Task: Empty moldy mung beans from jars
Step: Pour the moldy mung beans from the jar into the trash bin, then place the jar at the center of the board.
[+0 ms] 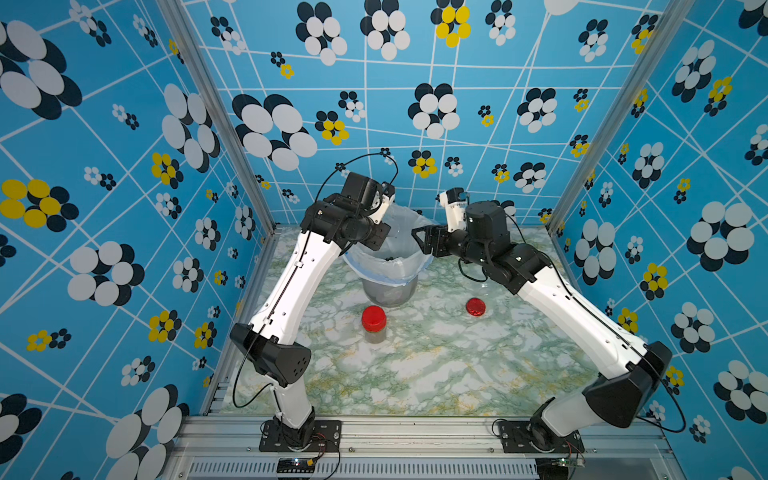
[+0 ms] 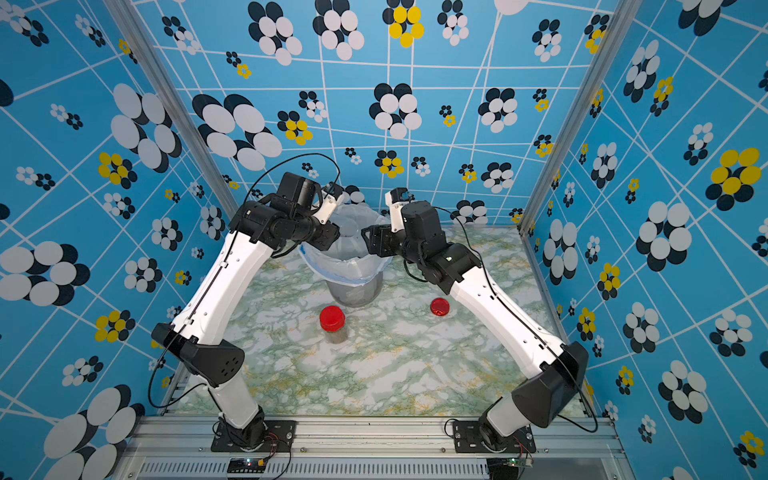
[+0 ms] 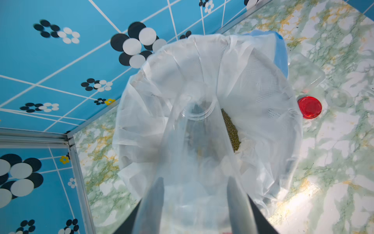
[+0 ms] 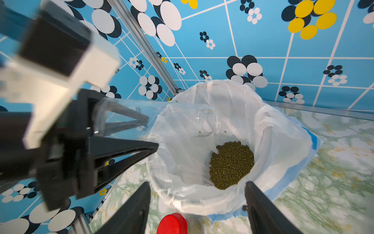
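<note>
My left gripper (image 3: 194,180) is shut on a tall clear lidless jar (image 4: 182,119). The jar is tipped mouth-down over the bucket (image 1: 386,291), which is lined with a white bag, and its walls look empty. The moldy mung beans (image 4: 231,164) lie in a heap at the bottom of the bag and also show beside the jar mouth as beans (image 3: 230,129). My right gripper (image 4: 198,183) is open and holds nothing, just off the bucket's rim opposite the left one. A short jar with a red lid (image 1: 374,326) stands upright in front of the bucket, with a greenish layer inside.
A loose red lid (image 1: 476,307) lies flat on the marble table to the right of the bucket. Beside that lid (image 3: 309,107), faint clear plastic containers (image 3: 340,98) rest on the table. Patterned walls close in the back and both sides.
</note>
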